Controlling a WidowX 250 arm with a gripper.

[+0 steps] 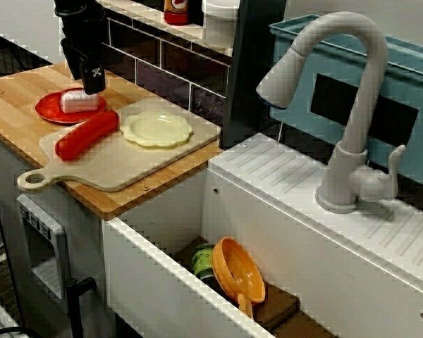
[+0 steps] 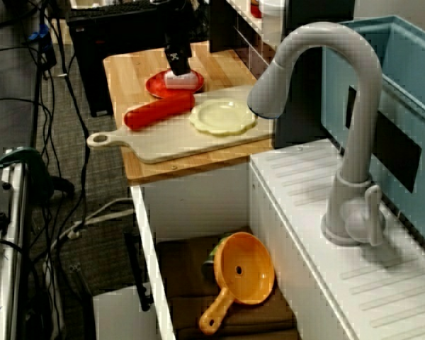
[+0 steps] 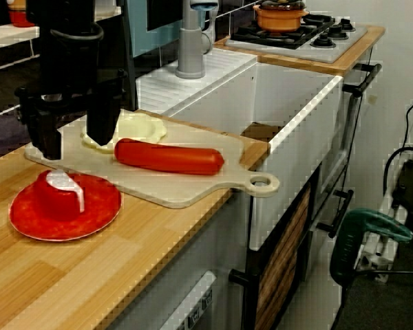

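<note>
**Open gripper above the piece on the red plate**

White sink (image 1: 148, 282) across the lower half of the front view, with a grey faucet (image 1: 352, 105) arching over its ribbed ledge at the right. Inside the basin, an orange strainer (image 1: 238, 271) beside a green can (image 1: 203, 262).

Wooden counter (image 1: 14, 98) at the left of that view. On it a pale cutting board (image 1: 120, 165), handle toward the lower left corner, carrying a red sausage (image 1: 88, 134) and, just beside it, a scalloped yellow dish (image 1: 157, 129).

Black gripper (image 3: 74, 148) in the upper left of the low view along the counter. Jaws spread wide, nothing between them, only the board and the yellow dish visible through the gap. Holds nothing.

Red plate (image 1: 48, 109) on bare wood just left of the board, near the upper left of the front view. On it, a small red-and-white piece (image 3: 60, 196), lying roughly at the plate's middle.

In the front view the gripper seems to sit right on top of the piece. The low view shows clear air between the fingertips and the piece, with the tips above the plate's far rim.

Reads as an approach stage: poised over the plate, no contact, no grasp. From this pose, closing on the piece would call for coming a little nearer over the plate's middle, dropping until the fingers flank the piece, and keeping clear of the plate's rim and the sausage close by.
</note>
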